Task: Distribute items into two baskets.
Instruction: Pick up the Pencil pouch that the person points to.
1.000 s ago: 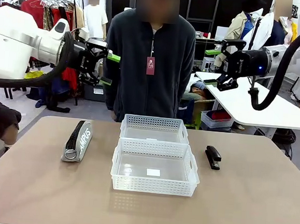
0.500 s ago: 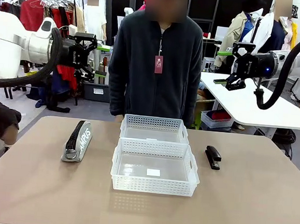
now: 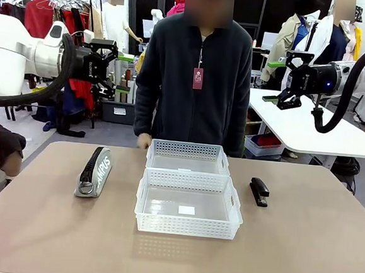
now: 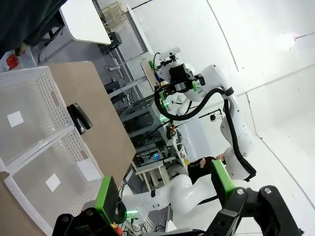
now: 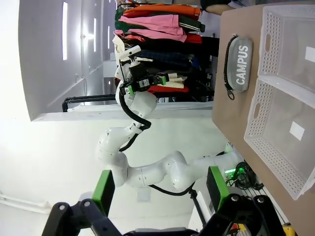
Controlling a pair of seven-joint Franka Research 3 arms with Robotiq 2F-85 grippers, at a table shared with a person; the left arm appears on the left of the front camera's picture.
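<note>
A grey "CAMPUS" pouch (image 3: 94, 171) (image 5: 238, 64) lies on the table left of the two baskets. The small black stapler (image 3: 259, 191) (image 4: 79, 118) lies to their right. The larger basket (image 3: 185, 226) (image 4: 78, 152) (image 5: 261, 132) stands nearer me and holds nothing but a white label. The smaller basket (image 3: 187, 151) (image 4: 53, 104) (image 5: 269, 34) touches it on the far side. My left gripper (image 3: 124, 75) (image 4: 163, 186) hangs open, high above the table's left. My right gripper (image 3: 273, 81) (image 5: 160, 187) is open, high on the right. Both are far from the items.
A person in a dark jacket (image 3: 196, 81) stands at the far edge behind the baskets, one hand (image 3: 144, 140) at the table edge near the smaller basket. A white table (image 3: 309, 131) stands at the back right. Bare tabletop (image 3: 300, 247) surrounds the baskets.
Both grippers drew outward and away from the middle, then held still. The person shifted slightly right and raised a hand slightly at the far table edge.
</note>
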